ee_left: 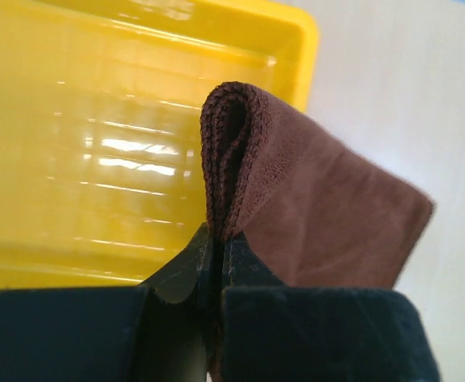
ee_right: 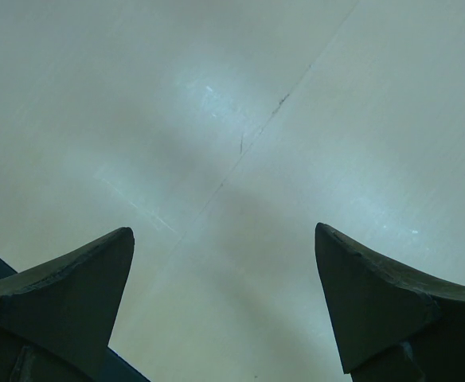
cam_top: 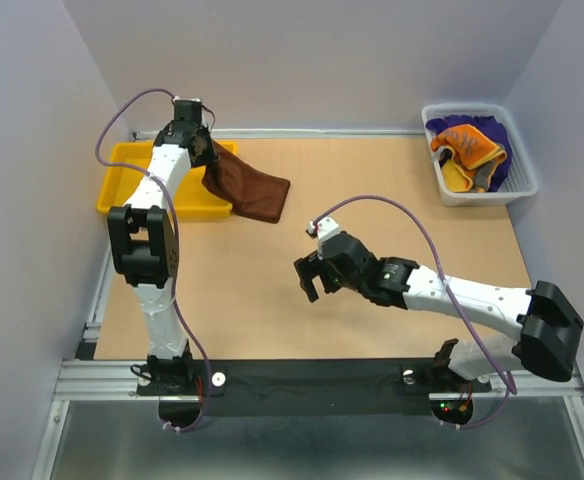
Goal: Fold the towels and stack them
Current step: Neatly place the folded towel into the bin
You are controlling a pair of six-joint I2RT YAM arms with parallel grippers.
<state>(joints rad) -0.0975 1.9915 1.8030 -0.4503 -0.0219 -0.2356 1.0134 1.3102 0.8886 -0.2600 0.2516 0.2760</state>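
Note:
A folded dark brown towel (cam_top: pixel 250 188) hangs half over the right rim of the yellow tray (cam_top: pixel 122 185), its far end resting on the table. My left gripper (cam_top: pixel 204 152) is shut on the towel's folded edge (ee_left: pixel 231 151) above the tray (ee_left: pixel 81 143). My right gripper (cam_top: pixel 310 276) hovers over the bare middle of the table, open, with nothing between its fingertips (ee_right: pixel 81 278). More towels, an orange (cam_top: pixel 464 152) and a purple one (cam_top: pixel 492 130), lie bunched in the white mesh basket (cam_top: pixel 525 185) at the back right.
Walls close the table in on the left, back and right. The arms' black base rail (cam_top: pixel 312 385) runs along the near edge.

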